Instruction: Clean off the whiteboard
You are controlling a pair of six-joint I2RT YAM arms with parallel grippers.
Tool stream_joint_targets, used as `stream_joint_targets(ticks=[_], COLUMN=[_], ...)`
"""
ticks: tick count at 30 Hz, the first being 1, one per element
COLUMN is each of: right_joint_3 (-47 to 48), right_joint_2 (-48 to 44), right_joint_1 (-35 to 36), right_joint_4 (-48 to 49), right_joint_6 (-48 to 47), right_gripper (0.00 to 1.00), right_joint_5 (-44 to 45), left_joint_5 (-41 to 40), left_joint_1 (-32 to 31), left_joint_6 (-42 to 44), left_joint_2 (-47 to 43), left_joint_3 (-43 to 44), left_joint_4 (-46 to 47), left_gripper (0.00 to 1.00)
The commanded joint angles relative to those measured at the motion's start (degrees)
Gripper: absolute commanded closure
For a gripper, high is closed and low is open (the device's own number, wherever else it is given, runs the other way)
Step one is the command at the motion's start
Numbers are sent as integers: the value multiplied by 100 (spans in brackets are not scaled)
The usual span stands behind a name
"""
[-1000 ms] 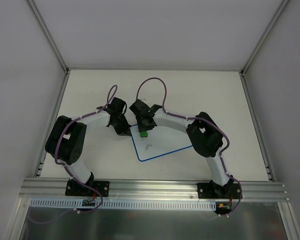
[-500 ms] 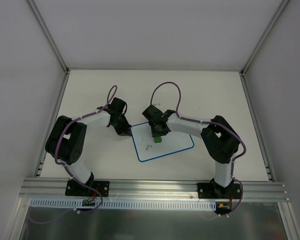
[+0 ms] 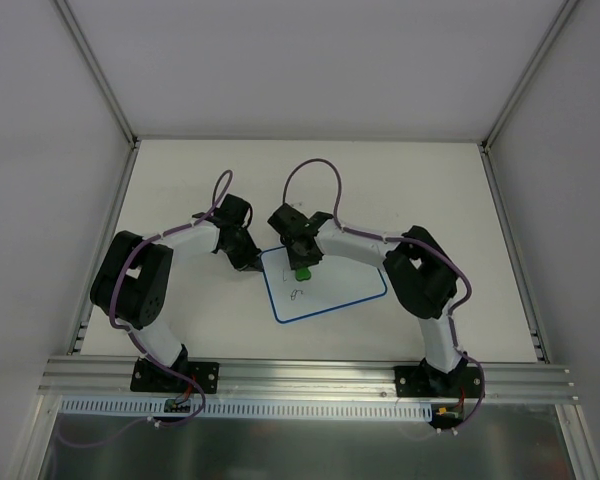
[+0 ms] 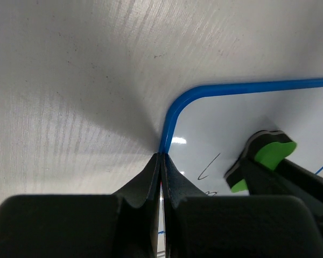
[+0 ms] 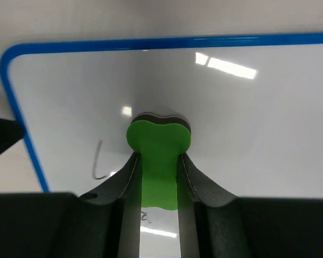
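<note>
Top view: small flat white rectangular whiteboard with thin blue border [image 3: 340, 288] lies on the pale surface [image 3: 430, 200] between the 2 arms. Dark scribble [image 3: 298, 294] near board's left end not yet wiped.

Left wrist view: left gripper [image 4: 161, 161], jaws closed on nothing, tips at the board's blue edge, apparently steadying it.

Right wrist view: right gripper [image 5: 159, 157], jaws clamped on small green eraser block [image 5: 159, 137], which is on the board. 1 stroke [image 5: 98, 161] lies beside it; far area is clean. Nothing obstructs.

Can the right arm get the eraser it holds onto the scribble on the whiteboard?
Probably yes. The right gripper is shut on the green eraser, low over the whiteboard right beside the scribble, with only bare board between. The left gripper, shut at the board's border, stands clear.
</note>
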Motion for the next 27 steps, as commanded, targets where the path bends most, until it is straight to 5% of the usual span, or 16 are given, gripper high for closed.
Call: stream_joint_targets(ticks=[1, 16, 27], right_joint_3=[326, 37, -1808], right_joint_2=[468, 250, -1156], right_joint_1=[351, 562, 185], right_joint_4=[-101, -442, -541], right_joint_6=[-126, -319, -12], right_gripper=[100, 100, 100], right_joint_5=[-608, -610, 586], left_joint_5=[-165, -235, -209], left_joint_1=[49, 66, 154], left_joint_6=[-10, -160, -133], left_joint_2=[46, 116, 98], left_joint_3=[-91, -30, -65], left_joint_4=[-82, -47, -38], left_gripper=[100, 100, 100])
